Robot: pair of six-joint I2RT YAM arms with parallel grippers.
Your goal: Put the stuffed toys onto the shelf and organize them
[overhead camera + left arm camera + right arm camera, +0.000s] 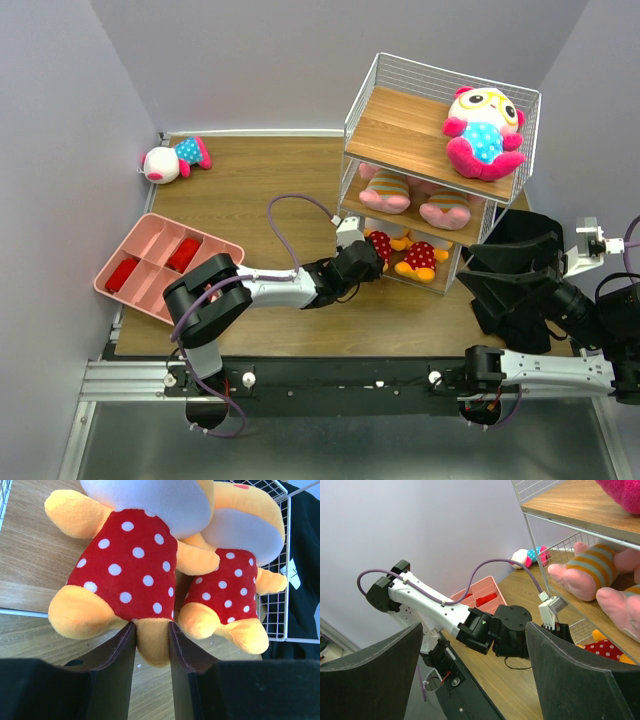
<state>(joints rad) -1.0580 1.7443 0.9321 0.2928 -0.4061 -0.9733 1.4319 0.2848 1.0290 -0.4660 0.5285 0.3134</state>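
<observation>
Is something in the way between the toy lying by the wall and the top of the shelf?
Nothing visible stands on the table between the white toy and the shelf. Only the wire rail around the top board rises in the way. The board has free room beside the pink toy.

We see the toy (125,570) in soft matt plush, the shelf (400,125) in smooth wood and white-coated wire, the tray (148,238) in smooth pink plastic.
</observation>
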